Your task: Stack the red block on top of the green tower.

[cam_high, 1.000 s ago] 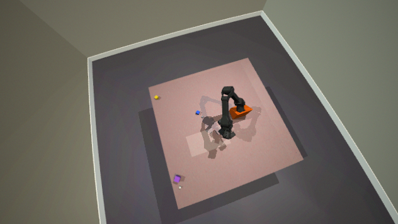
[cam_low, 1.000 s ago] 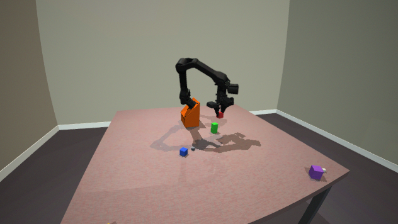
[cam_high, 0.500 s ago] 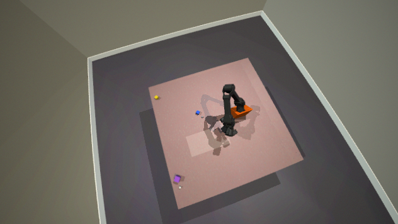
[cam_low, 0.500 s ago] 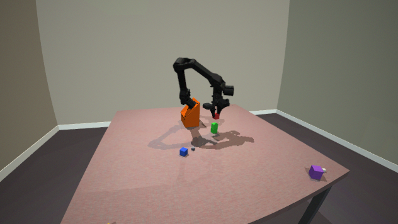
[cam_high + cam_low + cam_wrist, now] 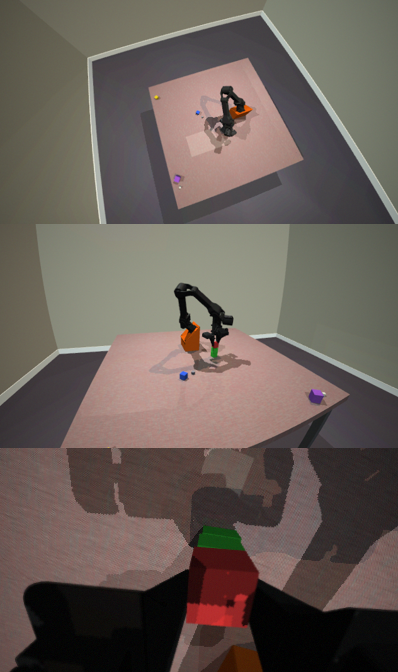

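Note:
The red block (image 5: pixel 215 345) (image 5: pixel 223 590) is held between the fingertips of my gripper (image 5: pixel 215 343) (image 5: pixel 217 578), which is shut on it. The green tower (image 5: pixel 214 352) (image 5: pixel 220 540) stands upright directly below. In the exterior view the red block's lower edge meets the tower's top, a little to the right; whether it bears on the tower or hangs just over it cannot be told. In the wrist view a green strip shows past the red block's far edge, and the rest of the tower is hidden behind it. In the top view the arm hides both.
An orange base block (image 5: pixel 240 111) (image 5: pixel 191 340) stands beside the tower under the arm's base. A blue cube (image 5: pixel 198 112) (image 5: pixel 183 375) and a small grey piece (image 5: pixel 193 372) lie farther off. A purple cube (image 5: pixel 177 179) (image 5: pixel 315 396) and a yellow cube (image 5: pixel 156 97) lie near the table's edges.

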